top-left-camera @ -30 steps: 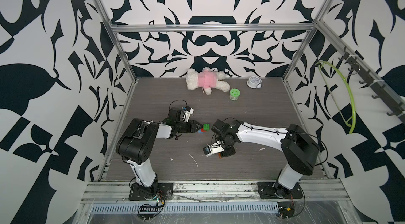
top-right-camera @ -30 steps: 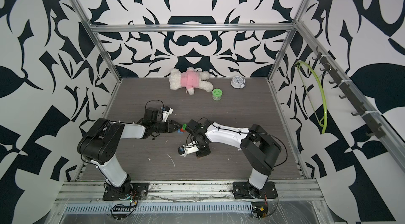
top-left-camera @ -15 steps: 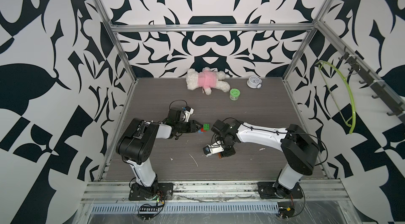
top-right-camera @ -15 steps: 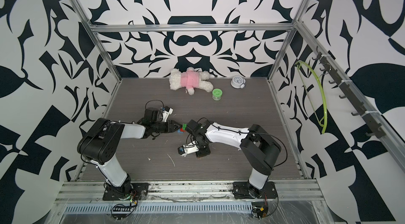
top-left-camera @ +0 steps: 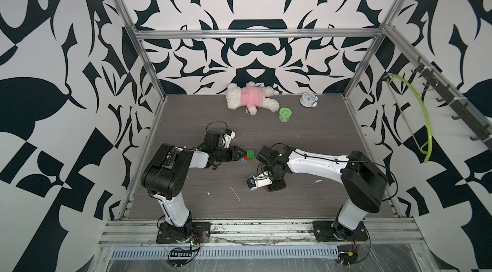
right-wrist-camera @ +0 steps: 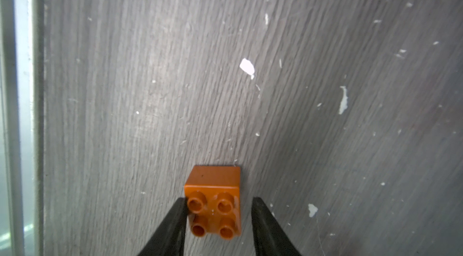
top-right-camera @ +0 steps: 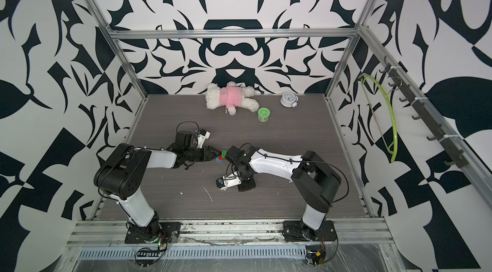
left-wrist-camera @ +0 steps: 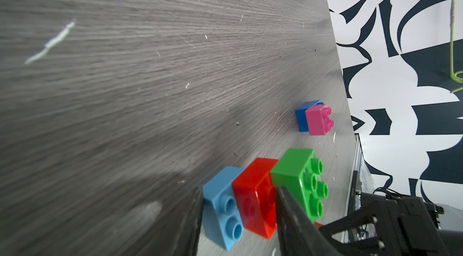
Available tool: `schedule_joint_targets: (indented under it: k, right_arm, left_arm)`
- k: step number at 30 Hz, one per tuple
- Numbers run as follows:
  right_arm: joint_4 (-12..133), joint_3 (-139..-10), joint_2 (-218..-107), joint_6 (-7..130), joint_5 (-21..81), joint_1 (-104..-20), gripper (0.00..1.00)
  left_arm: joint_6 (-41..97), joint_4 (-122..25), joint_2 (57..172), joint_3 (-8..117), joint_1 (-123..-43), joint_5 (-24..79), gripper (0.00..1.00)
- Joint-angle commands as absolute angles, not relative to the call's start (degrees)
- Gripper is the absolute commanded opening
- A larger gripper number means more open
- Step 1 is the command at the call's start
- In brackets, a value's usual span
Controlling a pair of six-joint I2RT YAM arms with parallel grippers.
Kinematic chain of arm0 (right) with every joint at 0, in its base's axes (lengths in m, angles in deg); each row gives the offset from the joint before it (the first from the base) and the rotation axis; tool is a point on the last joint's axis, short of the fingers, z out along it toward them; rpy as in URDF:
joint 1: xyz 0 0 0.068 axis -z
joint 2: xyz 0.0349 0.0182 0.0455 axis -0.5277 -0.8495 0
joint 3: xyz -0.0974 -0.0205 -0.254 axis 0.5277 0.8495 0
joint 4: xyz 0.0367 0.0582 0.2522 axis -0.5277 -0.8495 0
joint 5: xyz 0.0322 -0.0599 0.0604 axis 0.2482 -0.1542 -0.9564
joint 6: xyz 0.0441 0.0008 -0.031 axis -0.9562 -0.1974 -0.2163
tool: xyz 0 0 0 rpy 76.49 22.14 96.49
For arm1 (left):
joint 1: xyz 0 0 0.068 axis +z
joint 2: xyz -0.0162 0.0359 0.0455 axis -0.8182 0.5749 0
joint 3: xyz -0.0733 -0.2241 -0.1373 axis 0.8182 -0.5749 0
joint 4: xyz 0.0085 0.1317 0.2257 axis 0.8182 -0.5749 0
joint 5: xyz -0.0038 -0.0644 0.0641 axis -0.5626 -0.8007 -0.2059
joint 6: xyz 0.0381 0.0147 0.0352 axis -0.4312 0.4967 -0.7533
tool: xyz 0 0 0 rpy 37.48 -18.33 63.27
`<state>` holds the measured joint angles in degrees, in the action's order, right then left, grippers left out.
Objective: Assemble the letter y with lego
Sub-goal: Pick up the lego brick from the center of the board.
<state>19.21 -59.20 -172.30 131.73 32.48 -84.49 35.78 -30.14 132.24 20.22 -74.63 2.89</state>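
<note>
arms (top-left-camera: 314,160) low; left tool (left-wrist-camera: 239,192) clenched on brick stack (left-wrist-camera: 292,167), right tool (right-wrist-camera: 220,202) released astride orange brick (right-wrist-camera: 214,179).

Black-white patterned walls (top-left-camera: 53,44), alu frame (top-left-camera: 255,34), grey wood-grain floor (top-left-camera: 306,137) w/ white flecks (right-wrist-camera: 246,66), prob. paint.

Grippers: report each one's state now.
Left gripper: closed on the brick stack, across light blue and red.
Right gripper: open around the orange brick, not gripping.
</note>
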Motion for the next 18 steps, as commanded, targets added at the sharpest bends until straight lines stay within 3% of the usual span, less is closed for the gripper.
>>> schedule_joint_targets:
  k: [1, 18]
  right_arm:
    - [17.76, -60.10, -172.55, 131.04, 31.42, -84.96, 0.46]
    - [18.28, -60.64, -169.62, 129.79, 33.31, -85.31, 0.47]
  left_arm:
    - [34.20, -38.91, 135.61, 18.15, -74.24, 8.46, 0.49]
    - [34.24, -38.92, 135.62, 18.22, -74.24, 8.35, 0.49]
